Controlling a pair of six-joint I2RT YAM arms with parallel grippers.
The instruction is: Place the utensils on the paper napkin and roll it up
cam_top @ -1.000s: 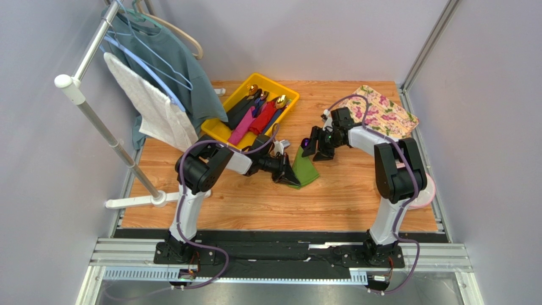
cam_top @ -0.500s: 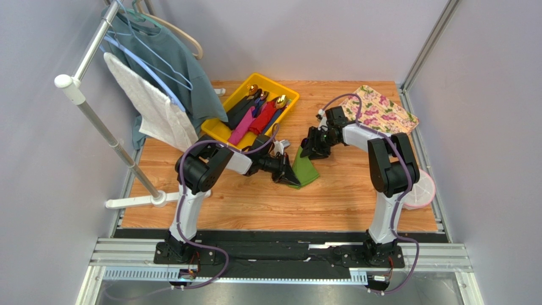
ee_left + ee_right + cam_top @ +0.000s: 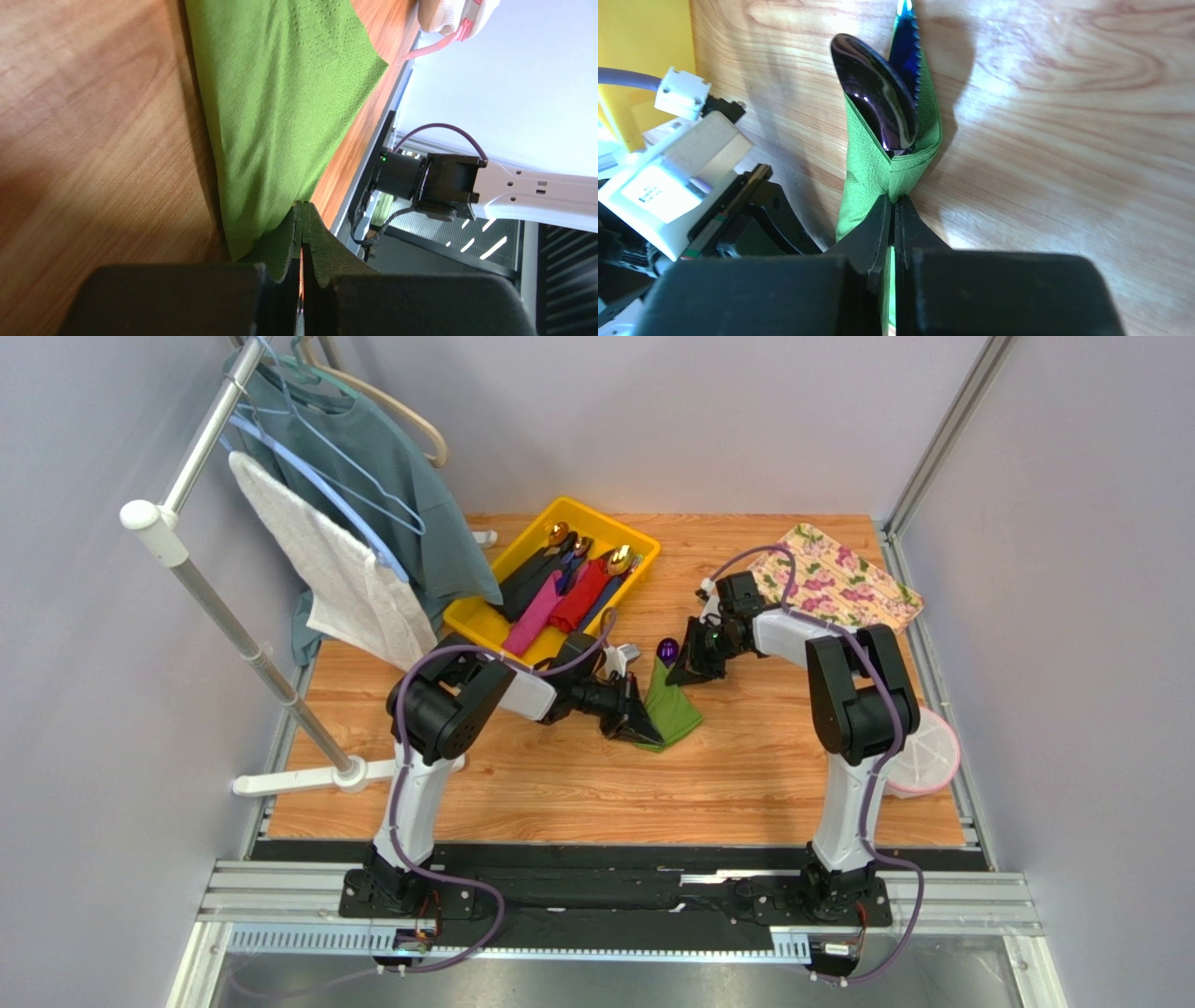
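Right gripper (image 3: 895, 210): fingers pressed together on a fold of the green paper napkin (image 3: 864, 185), tight pinch, no gap showing. Just past the tips, 2 heads poke out of the wrap: a dark iridescent spoon (image 3: 875, 91) bowl and, beside it, a serrated blue knife (image 3: 909, 49) blade, both lying along the wood table (image 3: 1053, 140). Left gripper (image 3: 302, 231) is at the napkin's other end, fingers clamped on its edge too, w/ the sheet fanning out flat beyond the tips. From above, the 2 arms meet mid-table w/ the napkin bundle between them. Behind and to the left, a yellow tray (image 3: 477, 626) holds more utensils (image 3: 575, 588): pink, red and dark napkin rolls, gold heads. Floral mat (image 3: 849, 588) lies at the far right corner; clothes rack (image 3: 211, 574) stands along the left edge.
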